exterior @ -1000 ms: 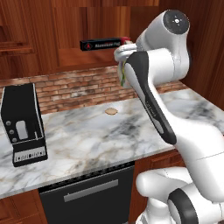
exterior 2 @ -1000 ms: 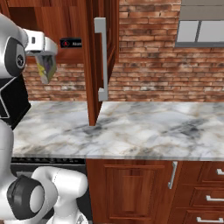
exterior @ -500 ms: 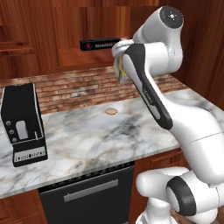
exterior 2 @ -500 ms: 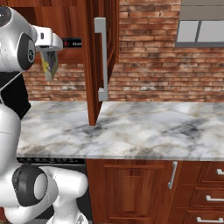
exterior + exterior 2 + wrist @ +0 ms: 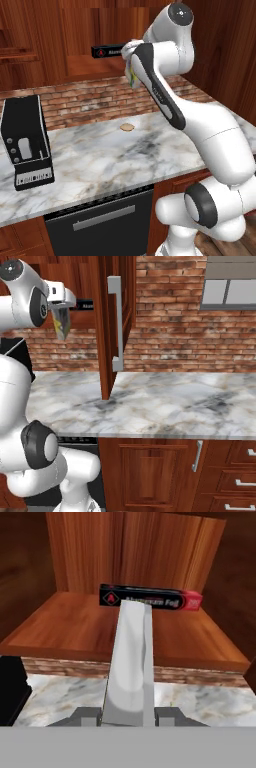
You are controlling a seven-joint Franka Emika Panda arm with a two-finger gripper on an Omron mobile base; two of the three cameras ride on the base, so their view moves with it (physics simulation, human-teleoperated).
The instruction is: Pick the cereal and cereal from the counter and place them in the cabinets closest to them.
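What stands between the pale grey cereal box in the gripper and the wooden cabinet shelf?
The long flat black-and-red box lies across the back of the wooden cabinet shelf. The shelf's front is bare, so nothing visible blocks the pale grey cereal box held by the gripper.

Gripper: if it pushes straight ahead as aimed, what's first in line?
Probably the long flat black-and-red box on the wooden cabinet shelf; the held pale grey cereal box points right at it, though the gap is unclear.

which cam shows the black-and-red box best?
Hand view: the black-and-red box lies full length on the cabinet shelf, partly behind the held cereal box. Left base view shows its left end; right base view a sliver.
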